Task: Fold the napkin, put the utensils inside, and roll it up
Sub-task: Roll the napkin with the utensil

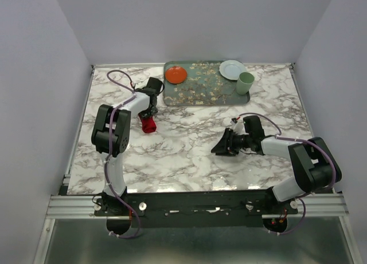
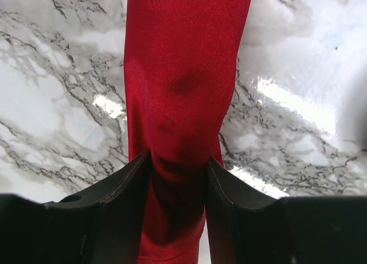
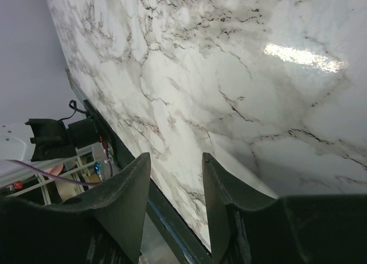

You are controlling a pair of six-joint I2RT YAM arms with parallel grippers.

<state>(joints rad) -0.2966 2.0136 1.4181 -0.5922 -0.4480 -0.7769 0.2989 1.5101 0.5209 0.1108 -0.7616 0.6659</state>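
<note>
- While low over the marble table point(image 1: 183, 155) near the front, grips nothing with the right gripper point(image 3: 175, 159): jaws spread apart, only bare table between them.
- Points that gripper toward the left side, well apart from the red cloth.
- Farther back on the left, lets go of the napkin point(image 1: 149, 125) with the left gripper point(image 2: 179, 161): jaws opening around the cloth.
- Seen from the left wrist, looks like a narrow, bunched red band running away from the black fingers point(image 2: 120, 207) over the marble.
- Seen from above, looks like a small red bundle just under that gripper, near the left end of the tray point(image 1: 195, 93) but apart from it.
- Cannot tell if the red cloth touches the table.
- Farthest back, carries a round orange plate point(image 1: 176, 75) on the left end of the flowery tray.
- Has a white plate point(image 1: 232, 69) over the far right corner of the tray, and a pale green cup point(image 1: 245, 82) just beside it at the tray's right end.
</note>
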